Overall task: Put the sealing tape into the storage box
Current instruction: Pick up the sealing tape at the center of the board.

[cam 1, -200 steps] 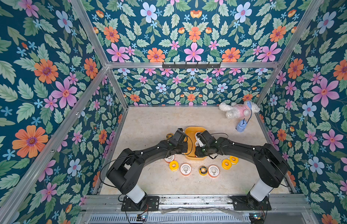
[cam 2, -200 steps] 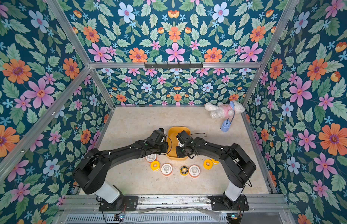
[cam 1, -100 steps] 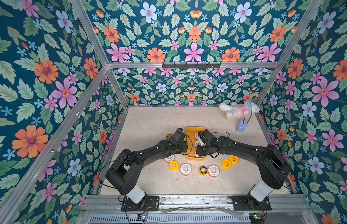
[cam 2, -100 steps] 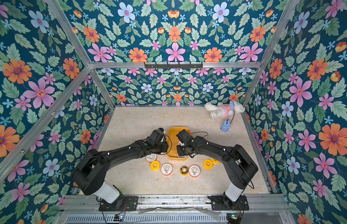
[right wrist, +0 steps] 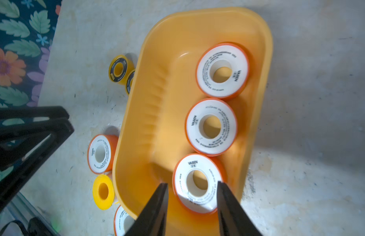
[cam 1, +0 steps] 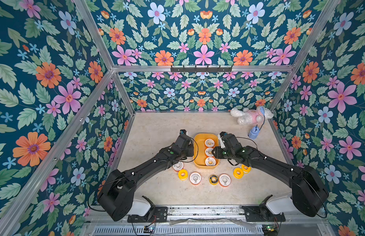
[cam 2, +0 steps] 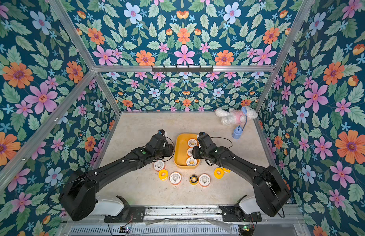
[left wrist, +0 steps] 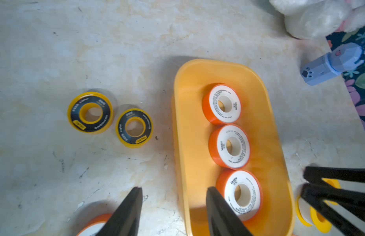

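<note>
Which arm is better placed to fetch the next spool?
Probably left: the left pincer, open, hangs beside a white-faced spool outside the storage box; the right pincer is over it.

6 orange-rim spools (cam 1: 195, 178), 3 yellow (cam 1: 182, 174), 3 blk-faced (left wrist: 89, 112); 1 ea box (cam 1: 199, 151), plush (cam 1: 247, 116), blue obj (cam 1: 253, 132).
</note>
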`<state>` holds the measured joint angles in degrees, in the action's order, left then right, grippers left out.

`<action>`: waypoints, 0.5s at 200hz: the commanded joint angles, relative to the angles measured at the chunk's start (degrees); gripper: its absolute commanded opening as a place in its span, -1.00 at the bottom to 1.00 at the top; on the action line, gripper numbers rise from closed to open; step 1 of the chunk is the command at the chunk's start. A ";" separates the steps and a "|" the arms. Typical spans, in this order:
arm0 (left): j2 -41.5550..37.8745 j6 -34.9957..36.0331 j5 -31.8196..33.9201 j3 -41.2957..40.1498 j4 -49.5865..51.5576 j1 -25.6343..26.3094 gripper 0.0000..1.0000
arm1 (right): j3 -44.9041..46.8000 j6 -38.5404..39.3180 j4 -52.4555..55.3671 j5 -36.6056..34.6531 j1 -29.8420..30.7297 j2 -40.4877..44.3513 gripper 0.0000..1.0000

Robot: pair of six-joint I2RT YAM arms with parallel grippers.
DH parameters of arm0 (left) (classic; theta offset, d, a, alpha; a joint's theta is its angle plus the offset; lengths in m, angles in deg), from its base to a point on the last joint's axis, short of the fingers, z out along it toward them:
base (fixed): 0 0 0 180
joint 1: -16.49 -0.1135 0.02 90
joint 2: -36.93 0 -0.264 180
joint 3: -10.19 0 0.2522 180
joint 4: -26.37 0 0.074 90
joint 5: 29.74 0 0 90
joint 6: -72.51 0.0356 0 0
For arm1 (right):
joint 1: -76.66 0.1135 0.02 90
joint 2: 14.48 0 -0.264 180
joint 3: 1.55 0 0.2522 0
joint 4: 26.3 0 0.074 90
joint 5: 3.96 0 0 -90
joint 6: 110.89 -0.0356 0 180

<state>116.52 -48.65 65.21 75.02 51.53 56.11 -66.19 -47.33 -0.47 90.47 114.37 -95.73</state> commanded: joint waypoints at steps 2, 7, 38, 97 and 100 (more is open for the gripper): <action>-0.77 -0.70 2.67 -1.08 2.12 -1.69 0.18 | 2.07 -3.42 -3.09 -1.21 -1.78 1.45 -0.11; -0.76 -0.89 2.57 -1.43 2.35 -2.30 0.18 | 2.46 -3.60 -3.39 -1.26 -2.06 1.62 -0.11; -0.16 -1.14 -0.36 -2.97 2.14 -6.86 0.22 | 3.82 -4.14 -3.85 -1.44 -2.95 1.56 -0.10; 7.11 3.42 -3.08 0.12 1.26 -13.01 0.39 | 5.75 -5.20 -7.21 0.58 -3.94 1.00 -0.10; 7.70 3.71 -3.22 0.49 1.18 -13.16 0.40 | 5.71 -5.25 -7.23 0.58 -3.93 1.01 -0.10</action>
<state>121.37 -47.99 63.39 73.57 52.97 44.44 -60.61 -51.81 -5.23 90.14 110.64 -94.42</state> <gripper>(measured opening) 0.688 0.448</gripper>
